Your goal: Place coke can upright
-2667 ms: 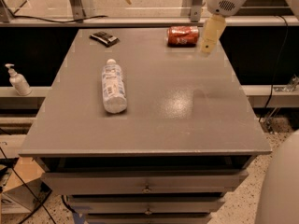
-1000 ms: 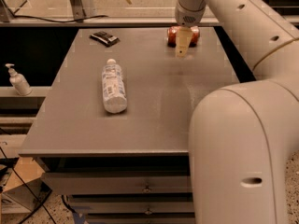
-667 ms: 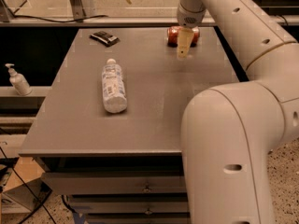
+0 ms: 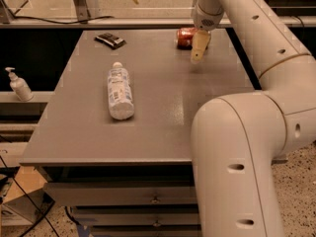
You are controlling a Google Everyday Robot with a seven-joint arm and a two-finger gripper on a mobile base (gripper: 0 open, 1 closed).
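Observation:
The red coke can [image 4: 185, 37] lies on its side at the far right of the grey table [image 4: 158, 127]. My gripper [image 4: 197, 56] hangs from the white arm just in front of the can and partly covers its right end. The fingertips point down and sit slightly nearer the camera than the can. Whether the gripper touches the can cannot be told.
A clear plastic bottle [image 4: 120, 93] with a white-blue label lies on its side left of centre. A dark flat packet [image 4: 110, 40] lies at the far left. A soap dispenser [image 4: 19, 85] stands on a ledge to the left. My large white arm [image 4: 237, 152] fills the right foreground.
The arm has swung in from the right and the gripper has come down in front of the can. The can and the bottle have not moved.

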